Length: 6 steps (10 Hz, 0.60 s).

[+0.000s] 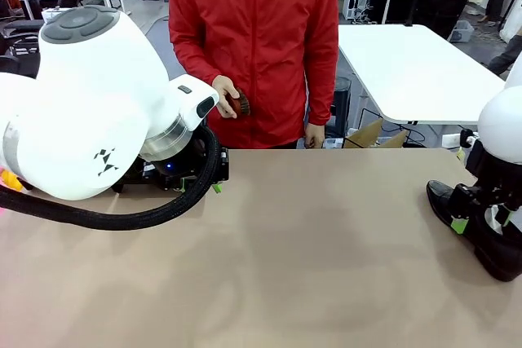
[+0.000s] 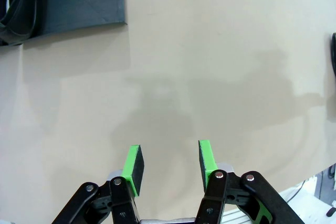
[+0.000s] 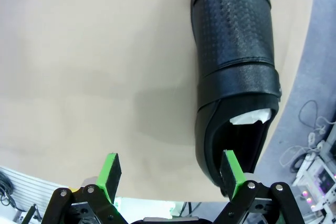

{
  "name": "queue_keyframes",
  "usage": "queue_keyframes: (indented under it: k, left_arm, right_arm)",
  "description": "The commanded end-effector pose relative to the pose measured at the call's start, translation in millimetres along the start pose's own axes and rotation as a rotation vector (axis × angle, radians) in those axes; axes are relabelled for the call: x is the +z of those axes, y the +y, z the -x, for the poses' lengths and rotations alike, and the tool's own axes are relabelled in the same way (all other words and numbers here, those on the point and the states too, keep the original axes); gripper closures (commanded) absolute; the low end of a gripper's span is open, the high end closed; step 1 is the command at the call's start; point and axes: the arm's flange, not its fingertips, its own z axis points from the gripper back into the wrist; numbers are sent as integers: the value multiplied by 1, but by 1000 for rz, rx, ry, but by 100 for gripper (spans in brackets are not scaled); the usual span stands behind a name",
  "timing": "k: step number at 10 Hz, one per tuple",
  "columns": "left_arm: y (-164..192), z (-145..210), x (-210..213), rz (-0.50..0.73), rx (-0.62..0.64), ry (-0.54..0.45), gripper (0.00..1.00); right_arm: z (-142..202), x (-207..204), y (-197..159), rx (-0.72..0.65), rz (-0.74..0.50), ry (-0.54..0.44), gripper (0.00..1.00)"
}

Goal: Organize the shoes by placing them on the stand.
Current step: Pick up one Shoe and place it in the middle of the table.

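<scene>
Lying flat, toe away: shoe [image 3: 233, 51] beside wide-open, empty right hand [image 3: 171, 174].

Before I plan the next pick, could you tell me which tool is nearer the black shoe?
Right. The right tool hangs open at the black shoe, one pad by its heel; the left tool hovers over bare table far across.

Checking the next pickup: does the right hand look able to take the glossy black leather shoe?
Probably yes: the right hand hangs open by the glossy black leather shoe's heel, nothing between.
</scene>
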Motion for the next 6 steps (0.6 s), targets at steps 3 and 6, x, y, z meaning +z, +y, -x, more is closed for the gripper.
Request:
queue_keyframes:
  k: [3,6]
  left_arm:
    - [0,-1,1,-8,-3,-15,43]
    - [0,-1,1,-8,-3,-15,43]
  right_arm:
    - [-10,-14,-21,-8,7,-7,0]
    - [-16,-25,-28,-31,-13,-16,0]
